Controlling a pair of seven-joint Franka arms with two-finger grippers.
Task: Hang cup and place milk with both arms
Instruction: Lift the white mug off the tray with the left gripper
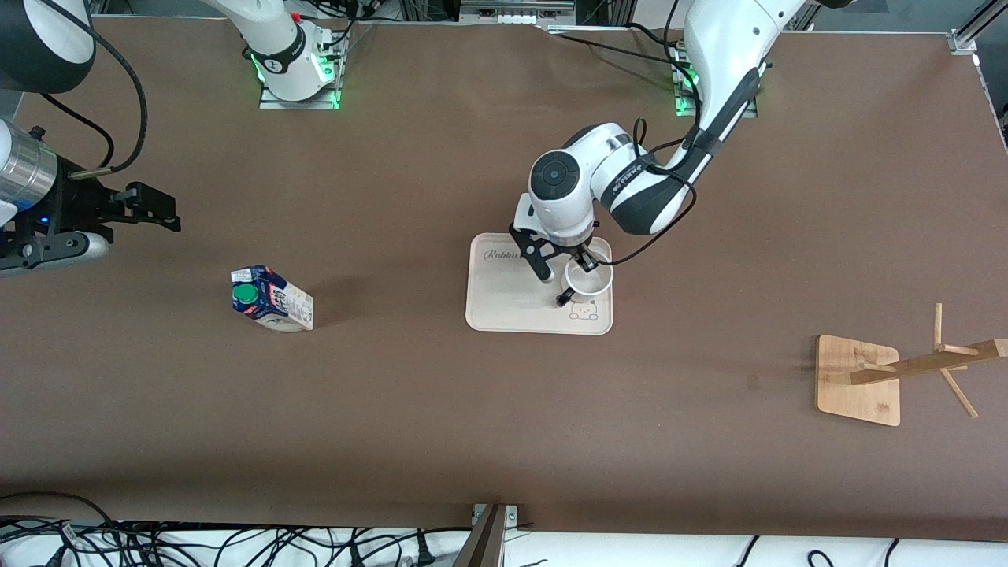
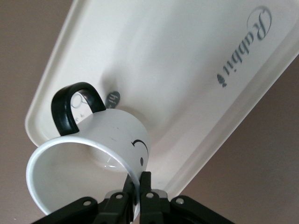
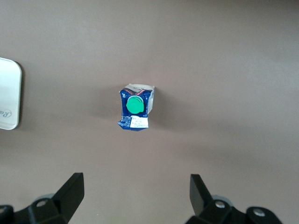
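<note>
The cup (image 1: 589, 279), a white mug with a black handle and smiley face, stands on the cream tray (image 1: 512, 307) in the middle of the table. My left gripper (image 1: 583, 264) is shut on the cup's rim. In the left wrist view one finger is inside the cup (image 2: 105, 140) and one outside, where the left gripper (image 2: 139, 181) pinches the wall over the tray (image 2: 187, 60). The milk (image 1: 272, 300), a blue carton with a green cap, stands on the table toward the right arm's end. My right gripper (image 1: 153, 209) hangs open over bare table. The right wrist view shows the milk (image 3: 135, 108) ahead of the empty right gripper (image 3: 137, 181).
A wooden cup rack (image 1: 858, 379) with angled pegs stands toward the left arm's end, nearer the front camera than the tray. A corner of the tray (image 3: 9, 95) shows in the right wrist view. Cables lie along the table's front edge (image 1: 236, 543).
</note>
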